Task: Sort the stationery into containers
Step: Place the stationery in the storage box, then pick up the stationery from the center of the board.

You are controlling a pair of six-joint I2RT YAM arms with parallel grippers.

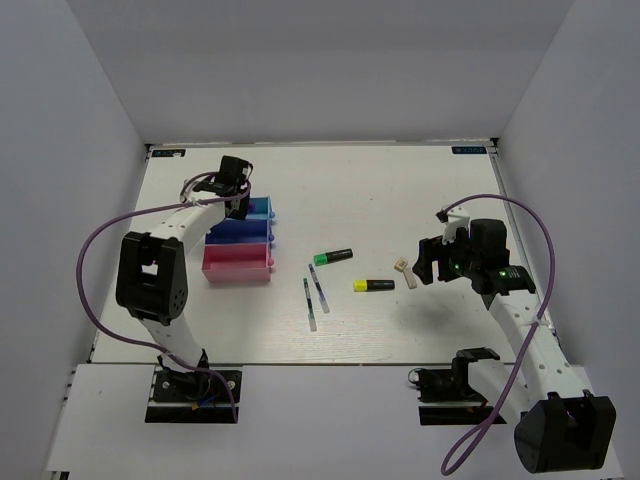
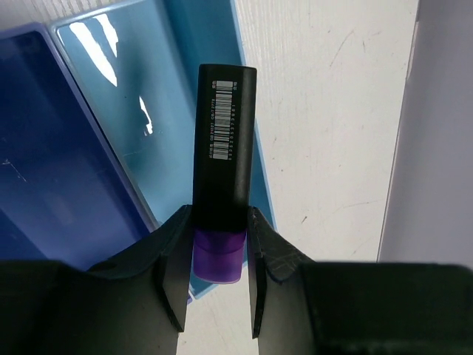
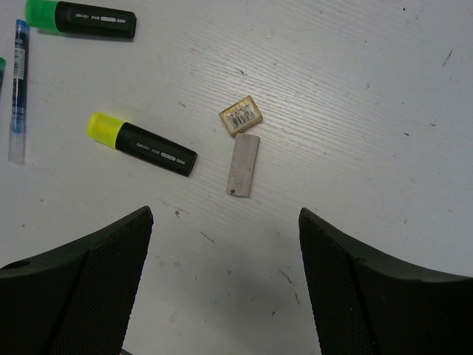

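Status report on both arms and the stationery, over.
Left gripper shut on purple highlighter at light blue tray. Right gripper open near cream piece. Loose on table: green highlighter, yellow highlighter, pens. Nothing blocking.

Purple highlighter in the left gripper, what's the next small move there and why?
Probably open the left gripper over the light blue tray to release the highlighter. Its wrist view shows the purple highlighter clamped near its purple end, its black body lined up over the tray, so dropping now should put it inside.
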